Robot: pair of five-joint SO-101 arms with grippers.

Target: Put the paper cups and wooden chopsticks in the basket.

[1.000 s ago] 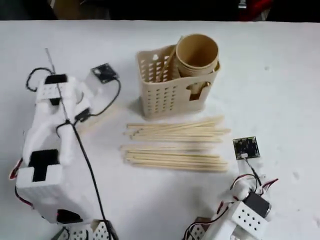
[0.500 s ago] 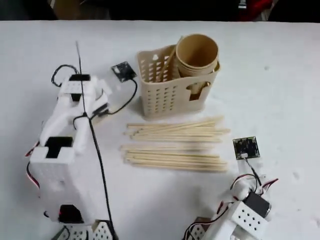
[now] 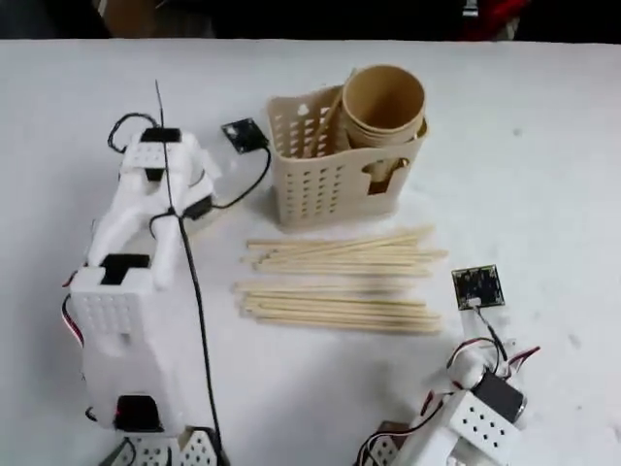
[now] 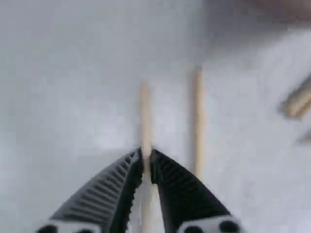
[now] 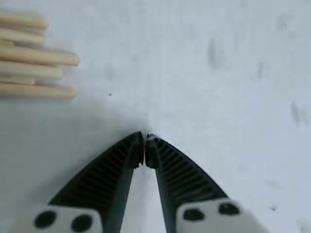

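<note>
- The wooden chopsticks are lying flat on the white table in two loose bundles, one at 12 o'clock of the other. All are running from 9 to 3 o'clock, and they are overlapping too much to count.
- One more stick is leaning inside the basket.
- The basket is standing upright just at 12 o'clock of the bundles, apart from them.
- The paper cups are sitting nested as one stack in the basket's 3 o'clock half. At least two rims are showing; the exact number I cannot tell.
- The left claw is clenching a single chopstick between its tips over the table. A second loose stick is lying parallel beside it, not touching.
- The left arm is stretching over the table at 9 o'clock of the bundles, with its wrist near the basket's 9 o'clock side. A black cable is trailing along it.
- The right claw is clenched on nothing, its tips meeting over bare table, with several chopstick ends lying near.
- The right arm is sitting at 5 o'clock of the bundles.
- Two small dark circuit boards are showing, one by the basket and one by the stick ends.
- The table is showing faint grey scuffs, and a dark strip of room is running along its 12 o'clock edge.
</note>
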